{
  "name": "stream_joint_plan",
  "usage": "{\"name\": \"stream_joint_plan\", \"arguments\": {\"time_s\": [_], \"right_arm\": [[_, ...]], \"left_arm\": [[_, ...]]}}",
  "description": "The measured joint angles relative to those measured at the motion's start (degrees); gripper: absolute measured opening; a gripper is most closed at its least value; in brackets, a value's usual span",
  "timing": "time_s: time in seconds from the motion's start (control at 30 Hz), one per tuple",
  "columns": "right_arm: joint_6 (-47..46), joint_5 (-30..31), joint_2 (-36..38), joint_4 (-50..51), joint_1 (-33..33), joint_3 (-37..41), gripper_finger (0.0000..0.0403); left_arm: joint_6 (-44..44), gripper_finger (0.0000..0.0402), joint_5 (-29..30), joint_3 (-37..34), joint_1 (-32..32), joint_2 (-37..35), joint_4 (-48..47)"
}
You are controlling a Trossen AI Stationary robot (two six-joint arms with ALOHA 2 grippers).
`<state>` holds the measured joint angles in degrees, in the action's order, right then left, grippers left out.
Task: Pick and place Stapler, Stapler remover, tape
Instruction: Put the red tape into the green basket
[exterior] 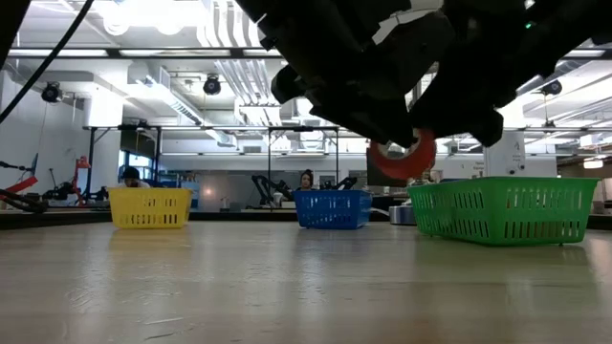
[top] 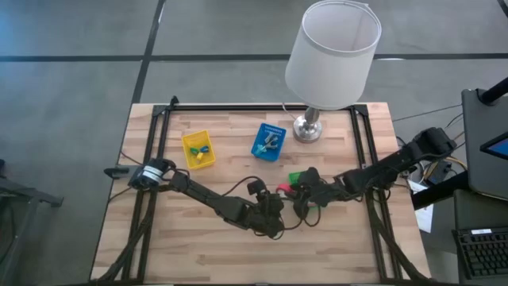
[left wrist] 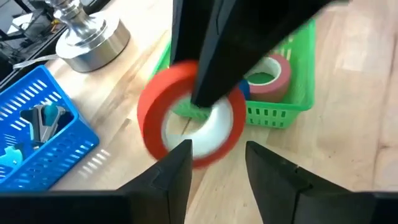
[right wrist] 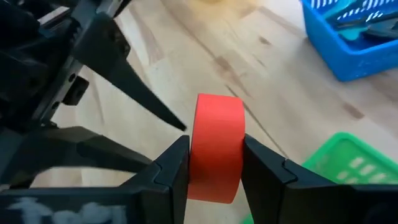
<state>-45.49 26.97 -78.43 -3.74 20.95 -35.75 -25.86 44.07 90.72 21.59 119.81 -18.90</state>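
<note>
A red tape roll (right wrist: 214,134) with a white core hangs in the air just left of the green tray (top: 295,177), between both grippers. My right gripper (right wrist: 214,149) is shut on it. My left gripper (left wrist: 217,155) is open, its fingers pointing at the roll (left wrist: 155,115) from the table's left. The low view shows the roll (exterior: 411,158) above the tabletop. A pink roll (left wrist: 273,71) and a blue roll (left wrist: 244,90) lie inside the green tray (left wrist: 292,99). My right gripper pinches the red roll across its width, one finger (right wrist: 171,165) on each flat side face (left wrist: 214,121). It comes slanting down from the table's right. The roll stands on edge and is lifted clear of the table. My left gripper's fingertip (left wrist: 183,155) is right at the roll's lower rim; I cannot tell whether it touches.
A blue tray (top: 268,141) and a yellow tray (top: 198,149) with small items stand toward the far edge. A lamp's metal base (top: 307,129) stands right of the blue tray, its white shade (top: 333,52) above. Bare wood lies along the near edge.
</note>
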Motion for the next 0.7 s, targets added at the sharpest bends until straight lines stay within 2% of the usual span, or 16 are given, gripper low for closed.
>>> {"name": "stream_joint_plan", "arguments": {"time_s": [0.2, 0.43, 0.57, 0.7], "right_arm": [[-1.1, 0.5, 8.0, 14.3, 1.7, 0.0, 0.0114], [-9.0, 0.7, 17.8, 32.2, 4.9, 0.2, 0.0122], [-11.1, -2.9, 19.9, 34.6, 5.8, 1.6, 0.0125], [-11.4, -8.1, 18.6, 34.2, 5.9, 3.3, 0.0127]], "left_arm": [[0.5, 0.0140, 0.6, 0.1, 1.8, -0.1, 0.1], [-0.7, 0.0133, 1.3, 0.1, 2.9, -0.2, -0.2], [-1.1, 0.0133, 1.6, 0.1, 2.6, -0.2, -0.5], [-1.1, 0.0131, 2.3, 0.1, 2.1, -0.2, -0.5]]}}
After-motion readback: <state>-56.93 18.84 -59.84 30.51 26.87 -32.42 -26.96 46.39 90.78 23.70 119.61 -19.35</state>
